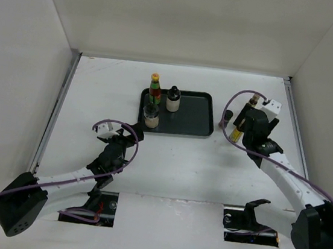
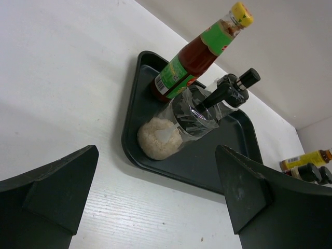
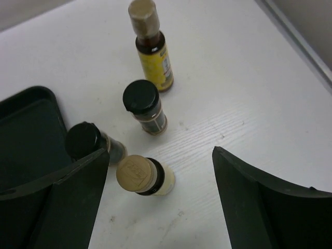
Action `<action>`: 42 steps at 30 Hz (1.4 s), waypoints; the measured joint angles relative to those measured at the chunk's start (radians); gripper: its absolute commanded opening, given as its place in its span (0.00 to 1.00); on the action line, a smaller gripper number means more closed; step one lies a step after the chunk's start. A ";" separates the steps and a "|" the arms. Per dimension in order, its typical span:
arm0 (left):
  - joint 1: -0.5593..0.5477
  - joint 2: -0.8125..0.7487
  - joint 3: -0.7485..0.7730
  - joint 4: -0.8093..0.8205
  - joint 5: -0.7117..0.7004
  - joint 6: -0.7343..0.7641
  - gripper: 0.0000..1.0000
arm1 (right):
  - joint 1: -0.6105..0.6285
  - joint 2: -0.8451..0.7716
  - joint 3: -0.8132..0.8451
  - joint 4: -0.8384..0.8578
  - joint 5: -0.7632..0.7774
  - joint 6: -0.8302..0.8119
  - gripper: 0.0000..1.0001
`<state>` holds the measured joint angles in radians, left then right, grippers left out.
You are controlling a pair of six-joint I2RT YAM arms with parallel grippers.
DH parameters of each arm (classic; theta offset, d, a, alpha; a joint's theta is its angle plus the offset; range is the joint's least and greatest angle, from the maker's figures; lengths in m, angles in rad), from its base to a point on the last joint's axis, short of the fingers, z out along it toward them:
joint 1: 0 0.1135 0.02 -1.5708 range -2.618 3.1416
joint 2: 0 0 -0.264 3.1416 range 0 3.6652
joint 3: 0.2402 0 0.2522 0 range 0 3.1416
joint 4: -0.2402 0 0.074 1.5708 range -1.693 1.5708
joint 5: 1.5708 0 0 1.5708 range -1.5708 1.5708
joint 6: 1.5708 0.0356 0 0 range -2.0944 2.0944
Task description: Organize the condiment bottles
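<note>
Three condiment bottles stand on the black tray (image 1: 194, 119): a red-green one with a yellow cap (image 1: 154, 89), a white one with a black cap (image 1: 173, 100) and a short clear one (image 1: 150, 116). In the left wrist view the clear bottle (image 2: 179, 124) is just ahead of my open left gripper (image 2: 155, 174), which holds nothing. My right gripper (image 3: 161, 158) is open over the table right of the tray. A tan-capped, cream-coloured bottle (image 3: 144, 176) stands between its fingers, close to the left finger (image 3: 72, 197). Two dark black-capped bottles (image 3: 145, 108) (image 3: 89, 142) and a yellow-labelled bottle (image 3: 151, 49) stand beyond.
The tray's near-right corner (image 3: 26, 129) lies just left of the right gripper. White walls enclose the table on three sides, with a metal rail (image 1: 294, 125) along the right edge. The left arm (image 1: 69, 176) stretches from the near left toward the tray's front-left corner.
</note>
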<state>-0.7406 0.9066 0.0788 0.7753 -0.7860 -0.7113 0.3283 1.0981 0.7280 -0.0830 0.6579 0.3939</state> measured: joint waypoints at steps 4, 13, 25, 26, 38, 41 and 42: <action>0.000 0.001 0.000 0.000 0.005 0.000 1.00 | 0.000 0.069 0.000 0.007 -0.030 0.003 0.75; 0.000 0.008 0.000 0.000 0.011 0.000 1.00 | 0.002 0.156 0.002 0.032 -0.053 0.004 0.34; 0.000 0.020 0.000 0.000 0.012 -0.001 1.00 | 0.178 0.006 0.068 -0.094 0.024 -0.024 0.29; 0.000 0.020 0.000 0.000 0.012 -0.001 1.00 | 0.202 0.009 0.090 -0.101 0.022 -0.024 0.29; 0.000 0.037 0.000 0.006 0.016 -0.003 1.00 | 0.310 0.526 0.497 0.027 -0.119 -0.076 0.29; 0.000 0.036 0.000 0.006 0.016 -0.003 1.00 | 0.308 0.672 0.614 0.056 -0.145 -0.101 0.29; 0.000 0.036 0.000 0.006 0.016 -0.003 1.00 | 0.306 0.715 0.654 0.061 -0.150 -0.110 0.29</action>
<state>-0.7403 0.9428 0.0788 0.7818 -0.7704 -0.7147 0.6346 1.8130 1.3819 -0.0216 0.5076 0.2840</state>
